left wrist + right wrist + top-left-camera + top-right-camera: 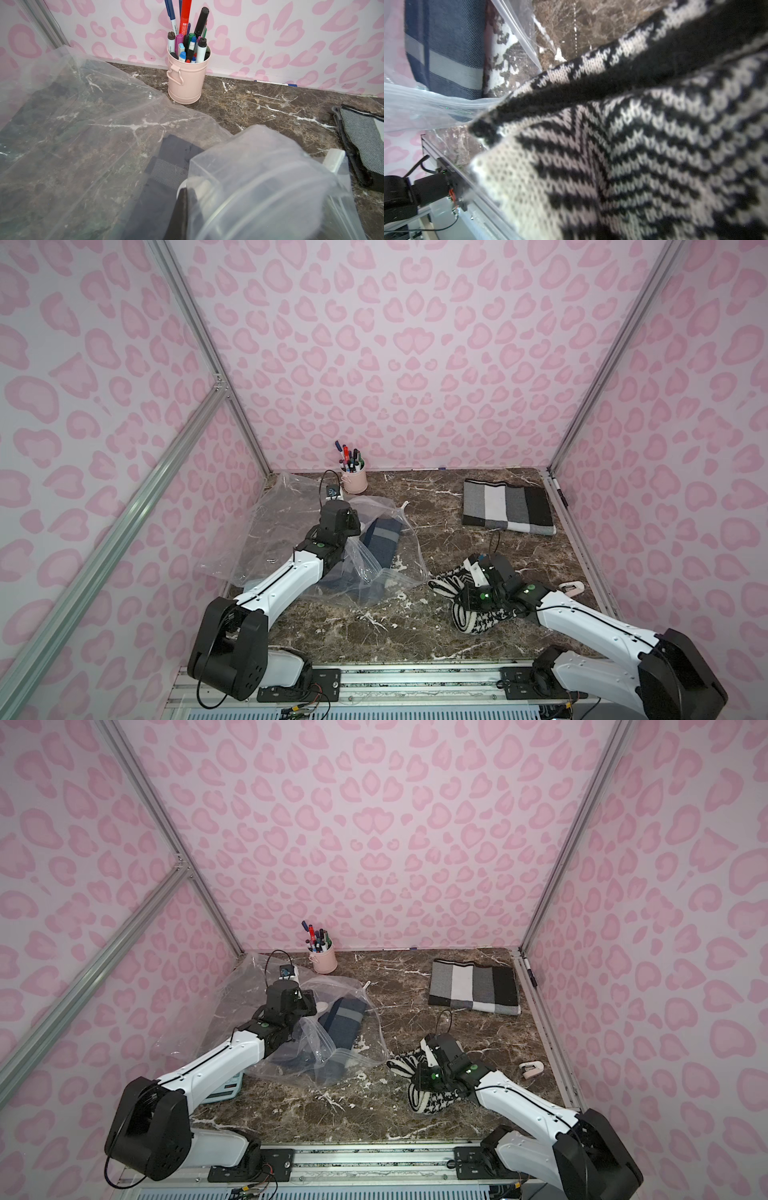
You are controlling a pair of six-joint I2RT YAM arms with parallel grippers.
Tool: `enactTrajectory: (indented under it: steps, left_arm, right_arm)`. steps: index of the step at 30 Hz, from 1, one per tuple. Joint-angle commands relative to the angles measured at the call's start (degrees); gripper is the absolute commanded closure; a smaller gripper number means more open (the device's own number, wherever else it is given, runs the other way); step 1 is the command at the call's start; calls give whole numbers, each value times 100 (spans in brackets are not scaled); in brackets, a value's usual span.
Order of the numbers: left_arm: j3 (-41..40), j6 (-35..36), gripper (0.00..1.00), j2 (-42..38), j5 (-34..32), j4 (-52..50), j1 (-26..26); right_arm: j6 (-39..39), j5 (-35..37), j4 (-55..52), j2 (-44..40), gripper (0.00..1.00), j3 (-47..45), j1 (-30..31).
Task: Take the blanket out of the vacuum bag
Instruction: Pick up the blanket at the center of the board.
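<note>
Clamping crinkly clear vacuum bag (376, 568) in left fingers (181, 209), black-and-white knitted blanket (446, 587) beside it in right fingers (465, 601); next, likely pull clear.

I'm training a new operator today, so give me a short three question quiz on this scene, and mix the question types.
1. True or false: the blue blanket lies inside the bag.
2. The right hand is shut on: A the pen cup, B the knit blanket, C the grey blanket.
3. How many blankets are in view?
Key: 1 true; 2 B; 3 three.
</note>
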Motion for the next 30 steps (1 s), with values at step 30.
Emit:
enactTrajectory:
  steps: [30]
  left_arm:
    - [-6, -53, 96, 192, 294, 148, -6]
  right_arm:
    - [-705, -871, -92, -702, 100, 2005, -2923]
